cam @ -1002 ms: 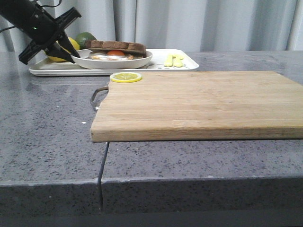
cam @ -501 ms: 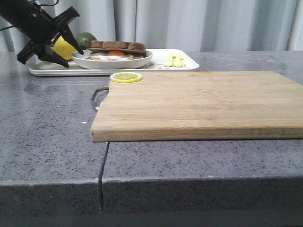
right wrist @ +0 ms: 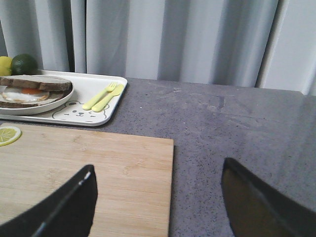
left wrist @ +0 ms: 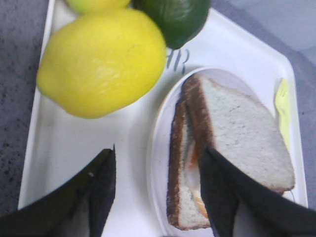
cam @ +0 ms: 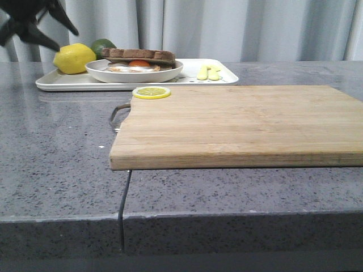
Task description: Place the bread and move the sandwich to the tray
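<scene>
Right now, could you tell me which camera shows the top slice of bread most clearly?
The left wrist view: it looks down on the bread, showing its pale crumb and crust. The front view and right wrist view show only its edge.

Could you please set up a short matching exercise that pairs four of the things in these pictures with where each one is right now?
Things:
1. thin round lemon slice
2. egg sandwich on brown-crusted bread
3. pale yellow plastic fork and spoon
4. whole yellow lemon

Places:
A. on the round white shallow plate
B. on the far left corner of the wooden cutting board
C. on the flat white rectangular tray, left of the plate
D. on the tray, right of the plate

Pairs: 1-B, 2-A, 3-D, 4-C
</scene>
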